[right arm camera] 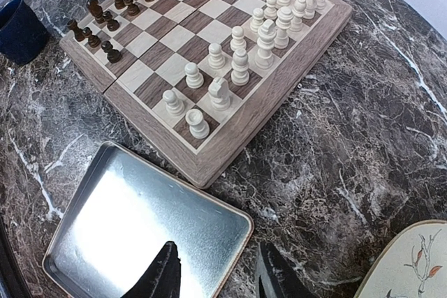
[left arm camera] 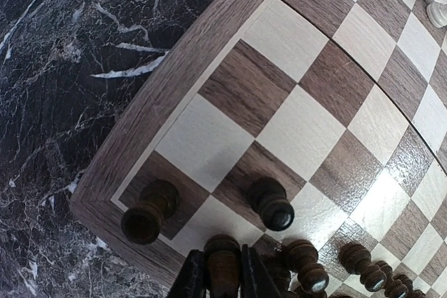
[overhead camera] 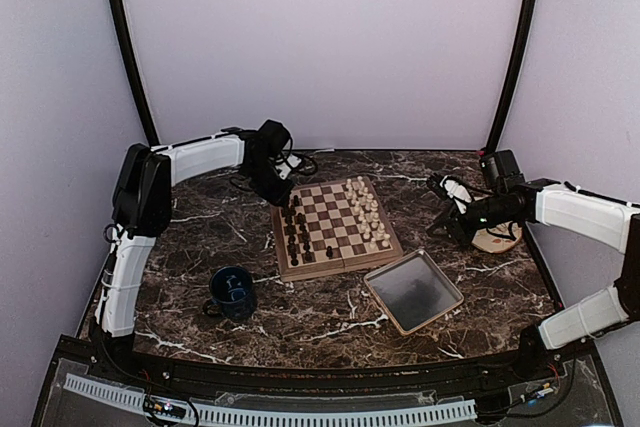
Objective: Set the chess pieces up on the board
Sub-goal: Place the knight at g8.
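Gripping an upright dark piece point(left arm camera: 223, 259) in the left end effector point(left arm camera: 222, 273), straight below the wrist, near the board's point(left arm camera: 140, 123) dark-side corner. Hanging released off the board's white side, well apart: right end effector point(right arm camera: 218, 273). Probably needs only letting go.

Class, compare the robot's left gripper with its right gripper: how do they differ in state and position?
The left gripper has its fingers shut on a dark chess piece; the right gripper is open and holds nothing. The left gripper is at a corner of the board; the right gripper hangs off the board, above the table. Both have two dark fingers.
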Robot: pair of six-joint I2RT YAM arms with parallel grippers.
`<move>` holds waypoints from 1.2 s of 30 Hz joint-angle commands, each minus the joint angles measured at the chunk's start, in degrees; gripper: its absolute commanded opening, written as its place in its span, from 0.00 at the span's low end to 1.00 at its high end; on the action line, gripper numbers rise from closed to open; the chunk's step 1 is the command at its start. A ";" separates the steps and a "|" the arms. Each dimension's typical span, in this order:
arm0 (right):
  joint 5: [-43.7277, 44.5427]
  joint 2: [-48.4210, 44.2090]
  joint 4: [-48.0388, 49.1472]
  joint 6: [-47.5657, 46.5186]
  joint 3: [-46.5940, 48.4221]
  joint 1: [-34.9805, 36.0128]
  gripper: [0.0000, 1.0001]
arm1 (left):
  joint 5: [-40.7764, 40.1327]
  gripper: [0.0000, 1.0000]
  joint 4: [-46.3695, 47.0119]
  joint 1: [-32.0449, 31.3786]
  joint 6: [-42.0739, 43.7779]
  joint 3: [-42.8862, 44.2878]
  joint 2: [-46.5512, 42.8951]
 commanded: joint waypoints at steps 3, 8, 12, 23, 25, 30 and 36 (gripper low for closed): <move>-0.18 0.34 0.25 -0.54 1.71 -0.26 0.38 | 0.96 0.18 -0.99 -0.09 -0.86 0.72 0.58; -0.26 0.52 0.15 -0.50 1.86 -0.32 0.38 | 0.64 0.22 -1.87 -0.10 -1.26 2.25 0.54; -0.19 0.44 0.15 -0.40 1.93 -0.33 0.38 | 0.37 0.25 -3.18 -0.13 -1.63 4.10 -0.11; -0.06 -0.52 0.21 0.03 1.90 -0.29 0.38 | 0.26 0.31 -4.80 -0.33 1.63 5.91 -5.66; -0.05 -0.75 0.19 -0.04 1.87 -0.26 0.38 | 2.28 0.31 -3.68 -0.76 4.59 3.79 -7.53; -0.26 -1.26 0.11 -0.12 1.79 -0.26 0.38 | 2.85 0.30 -2.78 -2.14 7.85 0.92 -9.47; -4.96 -0.16 -1.11 0.08 3.31 0.70 0.38 | 0.55 0.30 -2.49 -4.07 7.14 1.24 -12.20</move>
